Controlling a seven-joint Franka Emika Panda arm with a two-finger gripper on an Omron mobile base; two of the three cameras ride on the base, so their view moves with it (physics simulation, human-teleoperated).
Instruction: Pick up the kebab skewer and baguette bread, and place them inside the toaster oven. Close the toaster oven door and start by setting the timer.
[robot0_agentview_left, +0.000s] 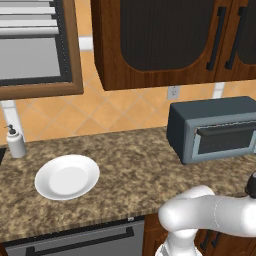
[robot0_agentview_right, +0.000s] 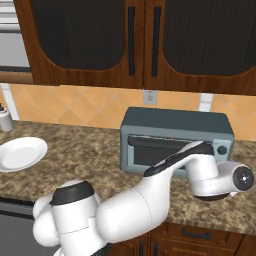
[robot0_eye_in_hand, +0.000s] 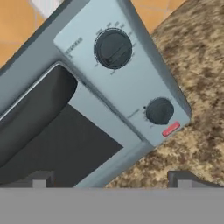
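From the left base view, the toaster oven (robot0_agentview_left: 215, 129) is seen at the right on the granite counter (robot0_agentview_left: 130, 170), its door (robot0_agentview_left: 225, 137) shut upright with the bar handle along the top edge. A white plate (robot0_agentview_left: 66, 176) lies bare well to the left, near a soap bottle (robot0_agentview_left: 15, 141). The skewer and the bread cannot be made out on the counter; they are judged to be inside the oven already, though the glass gives no proof.

From the right base view, the arm is seen bent across the oven front, its wrist carried to the oven's right end, where the controls sit.

In the hand view, the control panel is faced closely: a large upper dial (robot0_eye_in_hand: 113, 48) and a smaller lower knob (robot0_eye_in_hand: 159, 110) above a red tag. The gripper (robot0_eye_in_hand: 111, 180) is held with its jaws apart, wide enough, it is judged, to close around a knob. Which knob is the timer cannot be read.
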